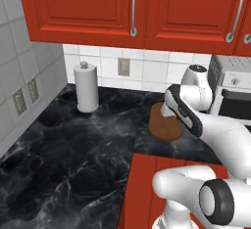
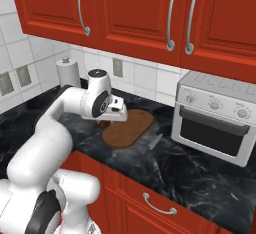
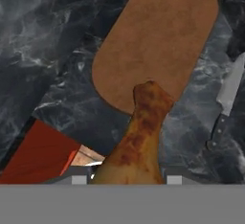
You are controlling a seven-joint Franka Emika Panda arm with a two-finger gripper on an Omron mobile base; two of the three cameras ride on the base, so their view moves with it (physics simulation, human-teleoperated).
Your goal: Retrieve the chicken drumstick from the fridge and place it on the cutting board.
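- Brown wood of the cutting board (image 3: 155, 46) runs from the top right of the hand view down to its middle; the board's near edge sits just behind the tip of the chicken drumstick (image 3: 139, 139), which rises from the bottom centre.
- Judged risk: the meat hangs over the board's near edge, with dark marble counter (image 3: 43, 50) below most of it. Let go here, it could land half off the wood, or roll onto the counter.
- Second risk: a knife (image 3: 227, 101) lies at the right edge of the hand view, just beside the board. A sideways drift could nudge it.
- In the right base view the gripper (image 2: 116, 112) hangs left of centre, at the board's left end, with a dark lump under it that I take for the drumstick.
- Claw state: pressed in on the drumstick, which fills the gap between the two tips at the bottom of the hand view. How tight the pinch is, I cannot tell.
- Left base view: the arm covers the right part of the board at centre right.
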